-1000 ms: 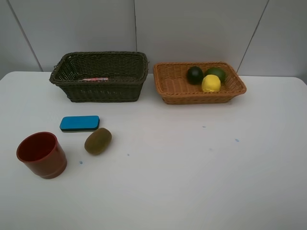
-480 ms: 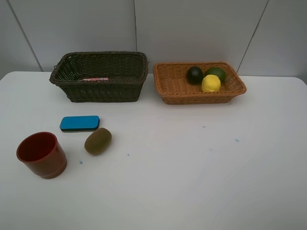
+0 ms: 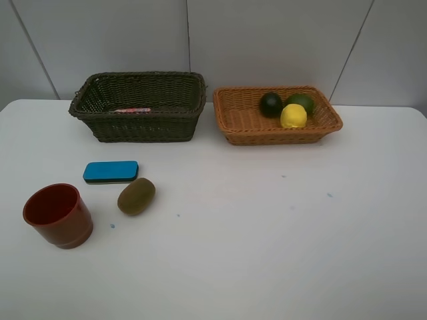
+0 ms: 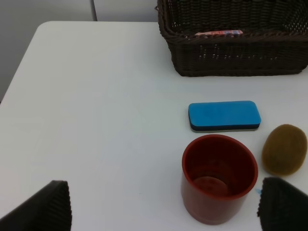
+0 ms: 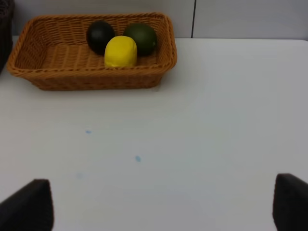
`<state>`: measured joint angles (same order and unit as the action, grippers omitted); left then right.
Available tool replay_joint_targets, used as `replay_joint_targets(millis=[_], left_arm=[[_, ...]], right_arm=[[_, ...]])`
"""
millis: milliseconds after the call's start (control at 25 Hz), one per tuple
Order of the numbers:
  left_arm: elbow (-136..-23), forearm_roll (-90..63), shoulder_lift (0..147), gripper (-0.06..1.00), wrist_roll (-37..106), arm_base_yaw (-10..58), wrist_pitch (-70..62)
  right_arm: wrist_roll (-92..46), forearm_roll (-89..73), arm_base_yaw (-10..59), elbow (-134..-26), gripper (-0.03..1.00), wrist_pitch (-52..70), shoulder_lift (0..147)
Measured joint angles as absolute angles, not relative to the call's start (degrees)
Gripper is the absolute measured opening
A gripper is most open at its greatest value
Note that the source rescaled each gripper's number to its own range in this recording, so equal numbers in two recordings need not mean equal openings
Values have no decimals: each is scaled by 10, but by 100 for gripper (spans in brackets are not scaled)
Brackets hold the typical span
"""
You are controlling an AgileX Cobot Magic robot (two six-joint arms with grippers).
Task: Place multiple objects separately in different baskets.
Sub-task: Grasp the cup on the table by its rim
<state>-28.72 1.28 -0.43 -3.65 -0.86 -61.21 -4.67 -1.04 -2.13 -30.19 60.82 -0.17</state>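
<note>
Gripper on the left (image 4: 166, 209), spread and empty, hangs near the cup (image 4: 219, 178), eraser (image 4: 224, 116) and kiwi (image 4: 284, 149), all three still unsorted on the counter (image 4: 96, 120). Beyond them, the dark basket (image 4: 231, 62) holds a pink bottle (image 4: 219, 33). The gripper on the right (image 5: 159, 204), also spread and empty, faces the tan basket (image 5: 91, 79) holding lemon (image 5: 120, 52), lime (image 5: 141, 38) and mangosteen (image 5: 100, 36).

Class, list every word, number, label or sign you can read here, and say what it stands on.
No text is readable.
The pink bottle in the dark olive-green basket bears coloured print, too blurred to read.
The red-brown cup, blue eraser block and kiwi show no markings.
</note>
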Motion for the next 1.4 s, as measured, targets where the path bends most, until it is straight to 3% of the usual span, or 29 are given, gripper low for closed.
replay_joint_targets(millis=[800, 1400], left_arm=[[-301, 46, 10, 100, -36, -9, -607], [-442, 43, 291, 100, -32, -9, -598]], right_arm=[[-47, -10, -21, -302, 100, 608, -2], [-47, -10, -21, -302, 100, 608, -2]])
